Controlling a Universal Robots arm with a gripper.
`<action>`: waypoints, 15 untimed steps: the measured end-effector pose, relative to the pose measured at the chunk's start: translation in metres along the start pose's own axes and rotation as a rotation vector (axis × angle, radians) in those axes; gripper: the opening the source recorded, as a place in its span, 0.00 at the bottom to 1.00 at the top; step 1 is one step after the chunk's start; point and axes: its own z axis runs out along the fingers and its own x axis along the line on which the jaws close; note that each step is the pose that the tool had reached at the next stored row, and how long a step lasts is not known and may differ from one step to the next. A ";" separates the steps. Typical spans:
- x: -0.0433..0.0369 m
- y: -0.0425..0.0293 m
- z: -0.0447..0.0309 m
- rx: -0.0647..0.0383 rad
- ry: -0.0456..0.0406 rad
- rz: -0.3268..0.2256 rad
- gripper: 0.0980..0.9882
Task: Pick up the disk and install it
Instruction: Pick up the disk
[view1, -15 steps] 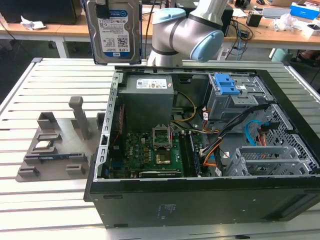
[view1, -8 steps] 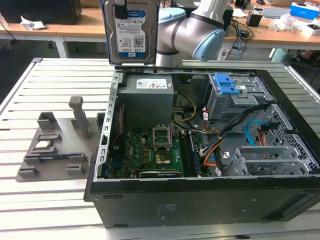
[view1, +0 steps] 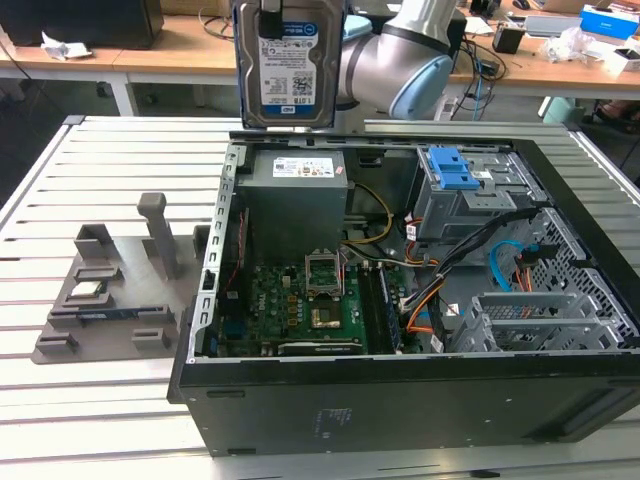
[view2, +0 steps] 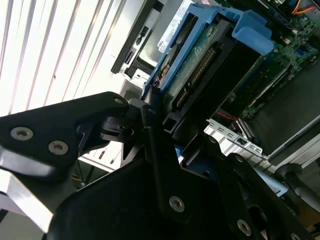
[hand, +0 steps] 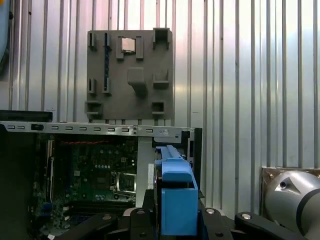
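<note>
Gripping disk (view1: 286, 65) upright by its blue bracket (hand: 177, 192) with pincer (hand: 177, 220) closed tight on it, hanging clear above open computer case (view1: 400, 410), motherboard (view1: 290, 305) below pincer, grey parts tray (view1: 110, 290) farther out on slatted tabletop (view1: 60, 430).

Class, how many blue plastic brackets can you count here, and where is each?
2. One blue plastic bracket frames the silver rectangular hard drive, raised aloft; the second bracket sits on the grey metal drive cage inside the black computer case. Others may be hidden.
</note>
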 end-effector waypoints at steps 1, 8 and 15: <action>0.0000 -0.0020 -0.0001 0.000 0.0000 0.000 0.30; 0.0004 -0.0264 -0.0013 0.000 0.0001 0.000 0.30; 0.0009 -0.0584 -0.0027 0.000 0.0000 0.000 0.30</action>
